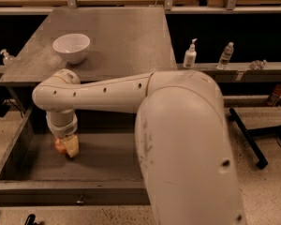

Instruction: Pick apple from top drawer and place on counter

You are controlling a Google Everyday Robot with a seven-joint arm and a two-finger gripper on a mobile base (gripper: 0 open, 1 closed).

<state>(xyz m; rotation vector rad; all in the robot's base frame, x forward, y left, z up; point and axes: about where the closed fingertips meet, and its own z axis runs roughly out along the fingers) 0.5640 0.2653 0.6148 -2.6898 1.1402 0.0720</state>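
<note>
The top drawer (103, 193) is pulled out at the bottom of the camera view, its small round knob (79, 201) on the front panel. Inside it, at the left, lies the red-orange apple (59, 146), partly covered. My gripper (67, 146) reaches straight down from the white arm (107, 95) into the drawer and holds the apple between its fingers. The grey counter (126, 36) stretches away behind the drawer.
A white bowl (71, 47) stands on the counter's left part. A pump bottle (190, 54) and a small water bottle (225, 55) stand on a ledge to the right. The arm's large white body (187, 158) fills the lower right. A black stand leg (253, 139) lies on the floor.
</note>
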